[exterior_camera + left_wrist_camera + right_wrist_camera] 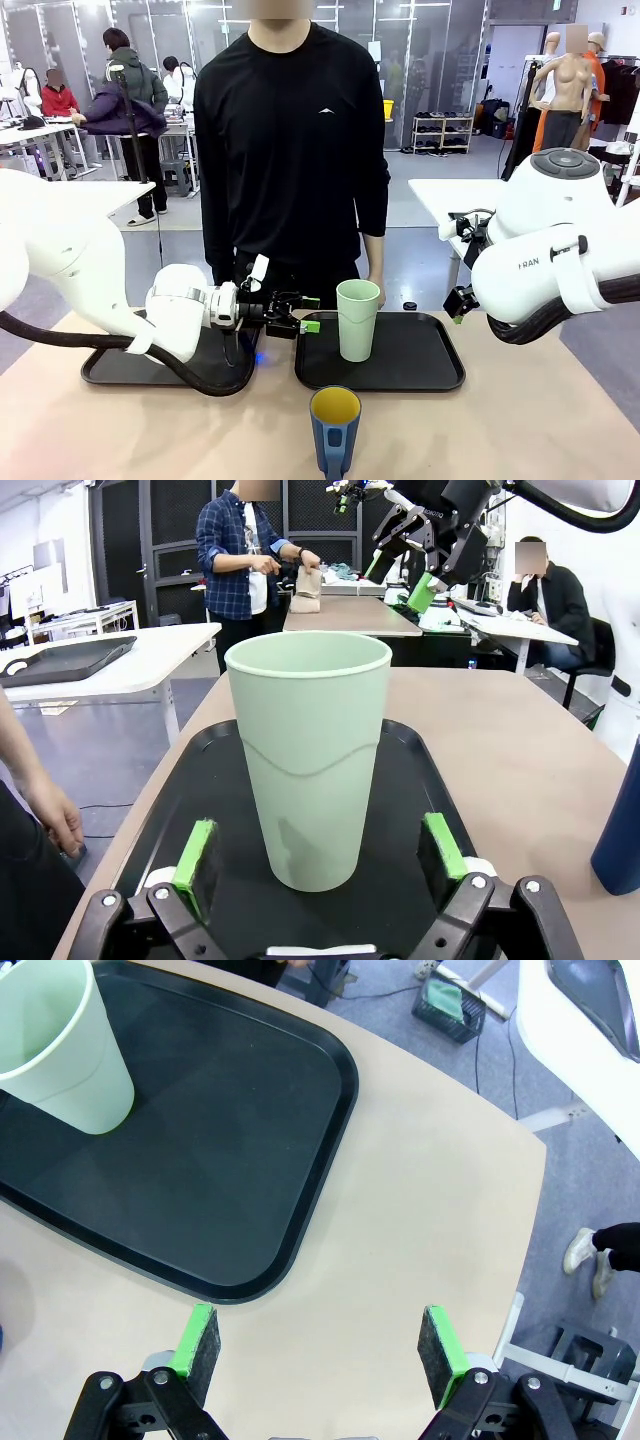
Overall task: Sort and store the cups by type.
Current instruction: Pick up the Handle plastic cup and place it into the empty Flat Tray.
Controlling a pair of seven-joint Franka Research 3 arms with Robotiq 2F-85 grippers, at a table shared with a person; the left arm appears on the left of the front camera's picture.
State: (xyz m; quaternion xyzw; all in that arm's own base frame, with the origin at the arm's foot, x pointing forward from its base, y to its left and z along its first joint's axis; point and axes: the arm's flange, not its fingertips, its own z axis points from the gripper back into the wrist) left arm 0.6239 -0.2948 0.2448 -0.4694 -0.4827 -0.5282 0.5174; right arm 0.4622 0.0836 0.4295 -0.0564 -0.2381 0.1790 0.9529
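At the left, a black left tray (105, 368) lies along the surface's (520, 430) far edge, with the left arm stretched low across it. This could hamper setting anything down there. The left pincer (308, 313) lies level and points right, its jaws wide and holding nothing. In the left wrist view its green pads (195, 855) flank the foot of the mint-green tumbler (358, 320) without touching it. The dark blue mug (334, 430), yellow inside, stands alone on the bare surface at the middle of the near edge, apart from both trays. The tumbler stands upright a little left of the right tray's middle. It looks tall and light, so the likely failure is a tip or a skid. One pad reaching the wall first, or a low, off-centre squeeze, could push it over or slide it along the tray. A hard squeeze might also flex the thin wall. The person's hand (375, 288) hangs just behind the tumbler at the tray's far edge, close to any lift. Further right, the right pincer (318, 1345) is spread wide and empty, hanging over bare surface beside the right tray's right-hand corner. It is out of the left arm's way.
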